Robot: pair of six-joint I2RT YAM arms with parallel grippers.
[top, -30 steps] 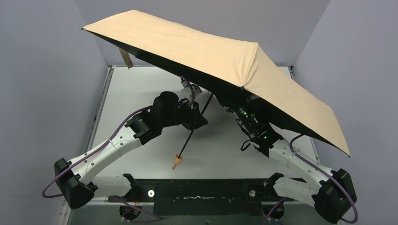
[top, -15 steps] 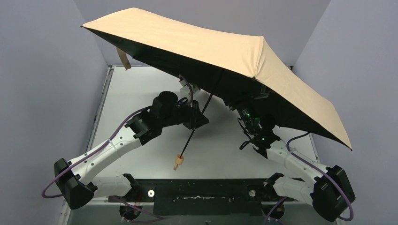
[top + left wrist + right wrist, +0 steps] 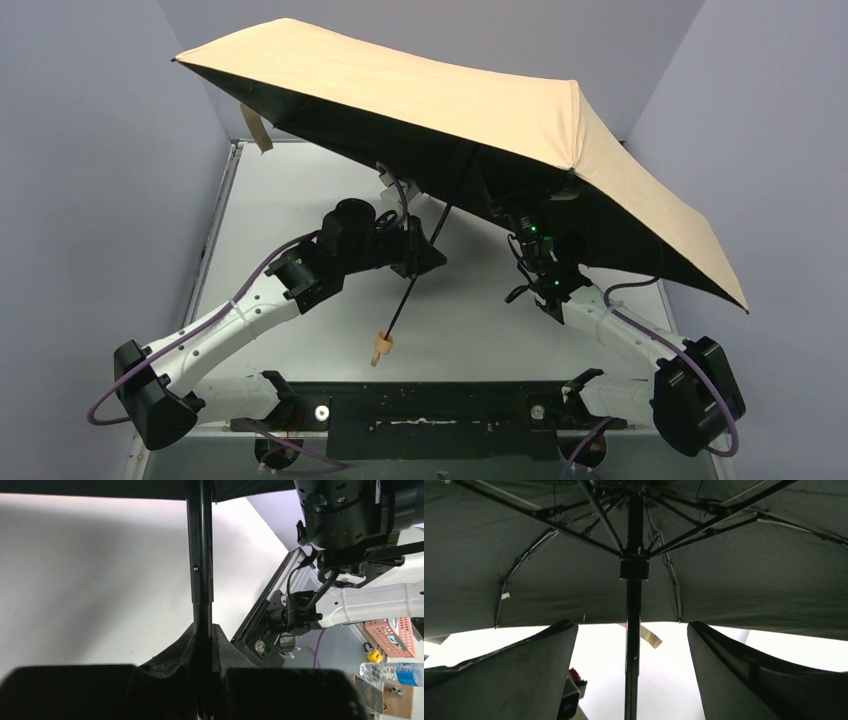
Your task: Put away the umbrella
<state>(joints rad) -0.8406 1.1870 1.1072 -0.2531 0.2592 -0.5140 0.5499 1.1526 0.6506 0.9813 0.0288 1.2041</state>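
Hanging open above the table (image 3: 290, 190), the umbrella (image 3: 470, 95) tilts, its tan canopy (image 3: 640, 205) spread wide. The left gripper (image 3: 202, 650) is clamped on the thin black shaft (image 3: 200, 555), above the small handle (image 3: 379, 347). The right gripper (image 3: 631, 630) sits under the canopy, its fingers (image 3: 524, 675) apart on both sides of the shaft, not touching it.

The umbrella (image 3: 450, 95) above the table (image 3: 290, 190)
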